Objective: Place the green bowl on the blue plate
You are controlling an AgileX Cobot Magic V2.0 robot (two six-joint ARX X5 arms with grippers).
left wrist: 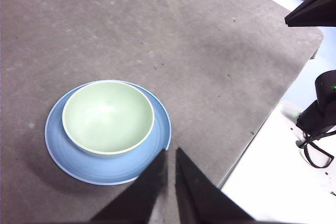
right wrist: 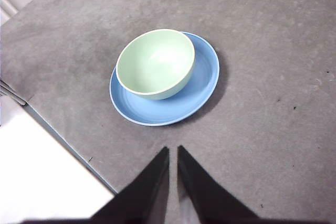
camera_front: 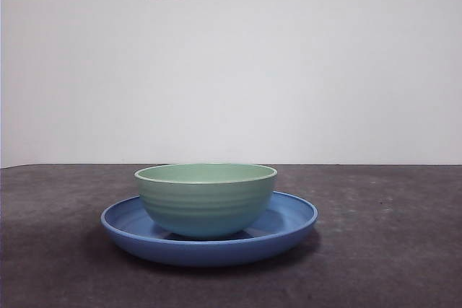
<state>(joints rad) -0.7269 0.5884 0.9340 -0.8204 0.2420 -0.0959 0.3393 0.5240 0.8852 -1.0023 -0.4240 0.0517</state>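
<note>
green bowl (camera_front: 206, 200) sits on blue plate (camera_front: 289, 225) | left gripper (left wrist: 171, 153) closed, empty | right gripper (right wrist: 173, 150) closed, empty

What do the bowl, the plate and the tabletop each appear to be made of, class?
The green bowl: likely glazed ceramic, or possibly melamine; soft sheen, faint ridges outside. The blue plate: the same kind of ware, glossier, with light reflecting along its rim. The table: a matte dark grey, felt-like covering, speckled and without shine.

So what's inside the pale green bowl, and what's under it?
Nothing can be seen inside the pale mint-green ridged ceramic bowl. Under it sits the wide glossy blue plate, its middle covered by the bowl. Both grippers wait well away from it.
</note>
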